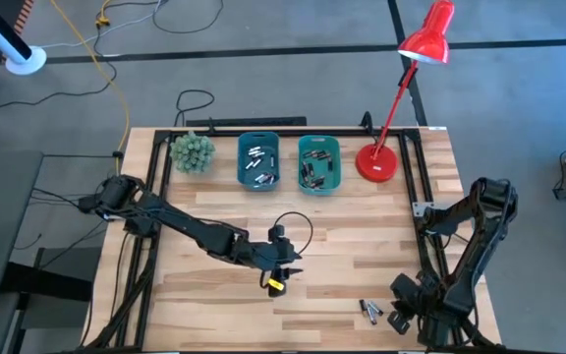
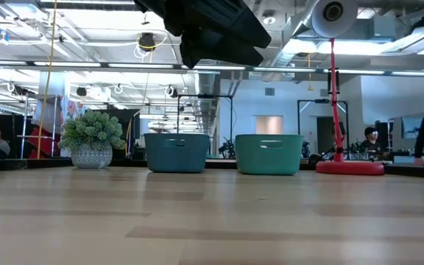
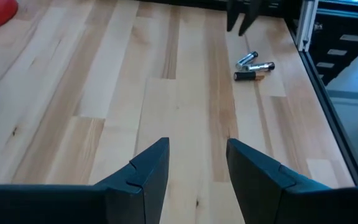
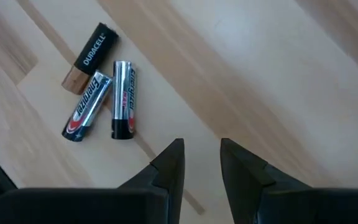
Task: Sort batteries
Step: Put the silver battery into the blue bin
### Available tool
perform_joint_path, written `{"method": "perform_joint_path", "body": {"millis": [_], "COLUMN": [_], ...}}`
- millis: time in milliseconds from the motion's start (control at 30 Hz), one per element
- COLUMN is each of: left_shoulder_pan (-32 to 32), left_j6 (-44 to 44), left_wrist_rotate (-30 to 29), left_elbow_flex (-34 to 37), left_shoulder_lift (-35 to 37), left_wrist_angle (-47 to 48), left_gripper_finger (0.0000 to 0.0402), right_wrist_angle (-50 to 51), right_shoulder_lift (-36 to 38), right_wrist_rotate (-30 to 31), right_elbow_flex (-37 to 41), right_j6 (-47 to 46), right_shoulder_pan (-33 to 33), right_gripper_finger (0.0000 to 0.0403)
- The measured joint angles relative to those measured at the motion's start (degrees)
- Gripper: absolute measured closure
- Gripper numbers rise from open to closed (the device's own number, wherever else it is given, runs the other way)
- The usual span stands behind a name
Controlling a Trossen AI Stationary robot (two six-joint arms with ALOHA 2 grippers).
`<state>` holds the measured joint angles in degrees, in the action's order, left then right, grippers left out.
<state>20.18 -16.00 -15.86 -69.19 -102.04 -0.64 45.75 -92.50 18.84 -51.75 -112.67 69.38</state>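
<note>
Hovering at the tabletop's 5 o'clock corner, your right claw stands parted and empty just beside three loose batteries. Your left claw hangs mid-table, jaws partly open, holding nothing.

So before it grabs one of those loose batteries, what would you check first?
1. Loose batteries in sight on the table: ok, three lie together.
2. Right gripper empty, fingers apart: ok.
3. Right gripper lined up over a battery: not ok, they lie off to one side.
4. Left gripper clear of them: ok, open at mid-table.
5. Blue bin and green bin unobstructed: ok.
6. Which bin suits which battery: cannot tell.
</note>
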Motion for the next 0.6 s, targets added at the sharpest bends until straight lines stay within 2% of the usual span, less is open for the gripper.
{"method": "perform_joint_path", "body": {"millis": [167, 333, 433, 600], "left_shoulder_pan": [0.32, 0.44, 0.44, 0.44], "left_j6": [-1.18, -1.19, -1.19, -1.19], "left_wrist_rotate": [0.02, 0.02, 0.02, 0.02], "left_elbow_flex": [0.04, 0.04, 0.04, 0.04], "left_shoulder_lift": [0.02, 0.02, 0.02, 0.02], "left_wrist_angle": [0.39, 0.4, 0.41, 0.37], "left_gripper_finger": [0.0247, 0.0247, 0.0247, 0.0247], "right_wrist_angle": [-3.01, -4.14, -8.4, -12.85], "right_shoulder_lift": [-0.65, -0.98, -3.42, -7.34], "right_wrist_rotate": [-0.6, -1.33, -1.33, 0.22], "right_elbow_flex": [-0.02, -0.02, -0.02, -0.3], "right_j6": [-0.91, -2.56, -2.86, -2.57], "right_shoulder_pan": [0.82, 1.95, 3.15, 4.05], "right_gripper_finger": [0.0256, 0.0199, 0.0168, 0.0154]}}
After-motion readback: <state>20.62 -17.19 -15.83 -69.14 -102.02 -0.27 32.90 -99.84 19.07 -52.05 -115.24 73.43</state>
